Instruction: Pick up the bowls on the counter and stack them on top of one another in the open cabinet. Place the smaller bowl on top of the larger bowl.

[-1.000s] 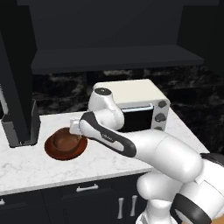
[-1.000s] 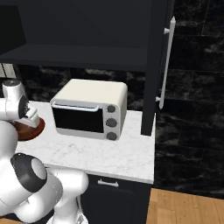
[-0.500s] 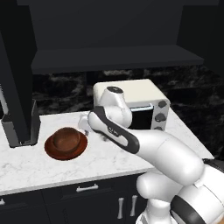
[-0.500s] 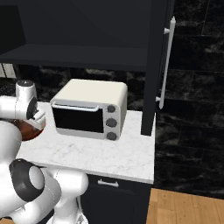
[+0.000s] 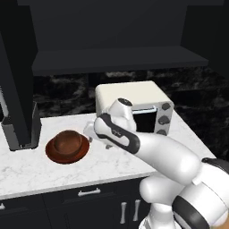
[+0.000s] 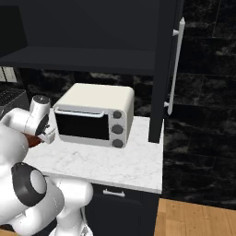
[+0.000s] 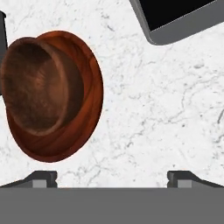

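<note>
bowls (image 7: 52,94) stacked on white veined marble counter (image 7: 166,100), dark kitchen

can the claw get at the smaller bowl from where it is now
Probably yes: the claw is open above bare counter, and the smaller bowl sits uncovered in the larger bowl just beside it.

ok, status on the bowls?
Gripper open, empty, over counter. Small bowl sits in large bowl, both on counter, not in cabinet. Toaster oven close by.

Nothing to read here, folks. The toaster oven (image 5: 136,107) carries three plain knobs on its front, without numbers or brand. No labels or signs anywhere around it either.
</note>
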